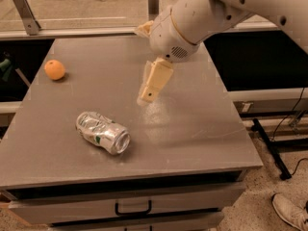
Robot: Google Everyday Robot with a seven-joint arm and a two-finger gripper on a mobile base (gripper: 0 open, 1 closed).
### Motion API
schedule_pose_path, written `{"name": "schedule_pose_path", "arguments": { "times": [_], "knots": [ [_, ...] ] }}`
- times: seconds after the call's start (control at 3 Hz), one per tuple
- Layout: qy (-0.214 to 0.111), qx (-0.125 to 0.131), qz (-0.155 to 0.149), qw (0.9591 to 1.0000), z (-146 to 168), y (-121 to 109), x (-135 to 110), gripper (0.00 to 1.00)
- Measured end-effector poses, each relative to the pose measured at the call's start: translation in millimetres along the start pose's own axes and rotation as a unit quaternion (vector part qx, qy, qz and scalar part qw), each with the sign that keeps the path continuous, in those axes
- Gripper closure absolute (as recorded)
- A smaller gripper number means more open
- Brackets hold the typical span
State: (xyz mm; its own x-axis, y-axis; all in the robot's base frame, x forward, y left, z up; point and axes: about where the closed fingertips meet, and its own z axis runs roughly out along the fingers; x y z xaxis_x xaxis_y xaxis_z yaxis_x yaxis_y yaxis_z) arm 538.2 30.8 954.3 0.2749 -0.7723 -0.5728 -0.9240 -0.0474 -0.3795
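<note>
**Crushed silver drink can (102,133) lies on its side, apart from the cream two-finger gripper (144,99)**

Farthest left, a round orange fruit (54,70) sits on the grey tabletop (207,129). It is up and to the left of the can and well apart from it.

The can rests on the front-left part of the tabletop. It is dented, has green markings on its wall, and has one round end turned toward the front right.

Right of the can and farther back, the gripper hangs over the middle of the tabletop, pointing down and slanting a little toward the can. Its fingers (155,81) are wide open, with nothing between them. Their tips are up and to the right of the can, near it but not touching, and bare tabletop shows in between. The tips do not touch the tabletop.

Above the gripper and further right of the can, the thick white arm (207,13) runs up toward the top right corner.

Below the can, the table front carries a drawer with a dark handle (133,209). Far right of the can, a pale shoe (290,211) lies on the floor.
</note>
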Motion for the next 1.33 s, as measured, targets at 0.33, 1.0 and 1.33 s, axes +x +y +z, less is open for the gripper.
{"name": "schedule_pose_path", "arguments": {
  "times": [0.33,1.0,1.33],
  "knots": [
    [-0.042,0.008,-0.003,0.9991,41,-23,-17,0.0],
    [-0.139,0.017,0.005,0.9902,149,-82,-67,0.0],
    [-0.165,0.016,0.032,0.9857,189,-99,-97,0.0]
  ]
}}
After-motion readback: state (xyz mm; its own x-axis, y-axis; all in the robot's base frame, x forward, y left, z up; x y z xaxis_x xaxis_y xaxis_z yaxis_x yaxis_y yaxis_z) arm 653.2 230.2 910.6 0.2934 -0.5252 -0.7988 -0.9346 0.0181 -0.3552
